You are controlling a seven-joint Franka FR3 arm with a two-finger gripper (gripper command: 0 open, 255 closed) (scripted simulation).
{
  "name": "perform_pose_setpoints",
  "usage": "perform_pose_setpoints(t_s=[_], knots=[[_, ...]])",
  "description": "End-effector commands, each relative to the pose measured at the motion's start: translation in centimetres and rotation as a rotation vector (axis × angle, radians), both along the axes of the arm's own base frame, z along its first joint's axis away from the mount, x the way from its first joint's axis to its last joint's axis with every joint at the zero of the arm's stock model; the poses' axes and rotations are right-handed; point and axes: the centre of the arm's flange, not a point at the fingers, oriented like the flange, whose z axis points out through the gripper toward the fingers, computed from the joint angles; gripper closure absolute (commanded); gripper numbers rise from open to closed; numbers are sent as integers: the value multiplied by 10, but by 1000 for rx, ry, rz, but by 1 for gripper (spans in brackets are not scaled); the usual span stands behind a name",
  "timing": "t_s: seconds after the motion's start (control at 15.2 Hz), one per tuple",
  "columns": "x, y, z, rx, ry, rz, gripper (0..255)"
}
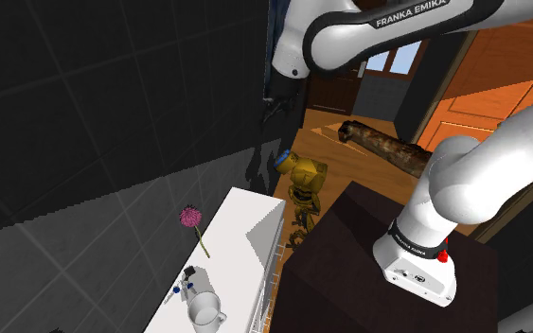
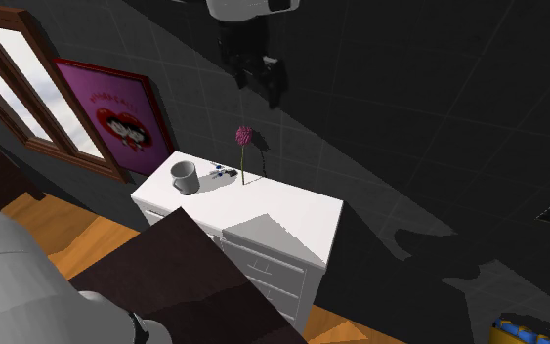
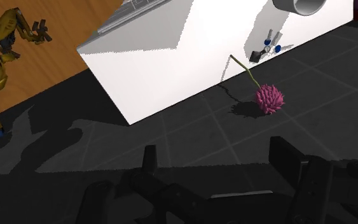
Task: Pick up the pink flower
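Observation:
A pink flower [image 1: 190, 218] with a spiky round head and a thin green stem stands upright at the back edge of a white cabinet [image 1: 240, 251], close to the dark tiled wall. It appears in the second exterior view as the flower [image 2: 244, 134] and in the wrist view as the flower [image 3: 269, 99]. My black gripper [image 2: 263, 86] hangs high above the cabinet, well apart from the flower. In the wrist view the gripper [image 3: 217, 159] is open, its fingers [image 3: 149, 164] apart with nothing between them. The flower lies ahead of them, off to the side of one finger.
A grey mug [image 2: 185, 177] and a small blue-and-white object [image 2: 222, 172] sit on the cabinet top [image 2: 292, 210] beside the flower. A yellow toy robot [image 1: 302, 182] stands on the wooden floor beyond the cabinet. My dark stand [image 1: 349, 274] is close by. A framed picture [image 2: 121, 115] hangs on the wall.

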Motion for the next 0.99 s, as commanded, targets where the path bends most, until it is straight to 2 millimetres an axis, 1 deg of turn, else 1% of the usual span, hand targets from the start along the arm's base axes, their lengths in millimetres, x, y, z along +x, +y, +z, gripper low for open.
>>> perform_pose_setpoints(t_s=[0.0, 0.92], knots=[[8, 15, -20, 0, -6, 19, 0], [66, 122, -155, -4, -33, 149, 0]])
